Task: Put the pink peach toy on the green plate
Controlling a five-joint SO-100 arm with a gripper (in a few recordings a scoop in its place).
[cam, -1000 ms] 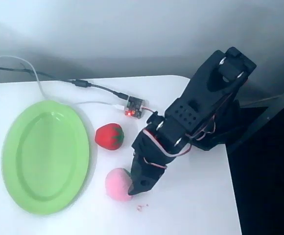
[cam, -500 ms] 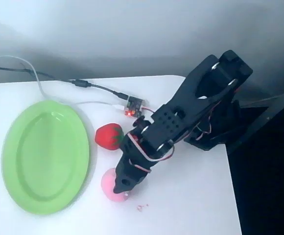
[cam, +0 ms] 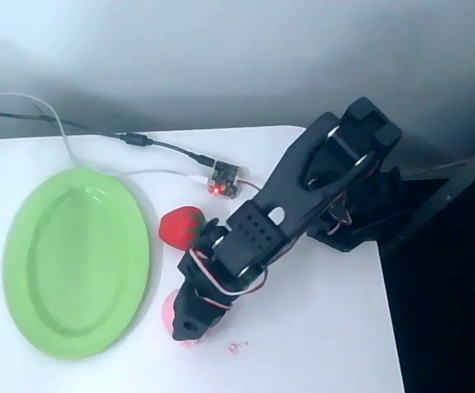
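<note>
In the overhead view the black gripper point(cam: 187, 326) sits low at centre over the pink peach toy point(cam: 169, 312), its grip impossible to judge, just right of the green plate point(cam: 74, 262), with a red strawberry toy point(cam: 180, 228) above, a small circuit board point(cam: 223, 182) beyond, no writing legible.
</note>
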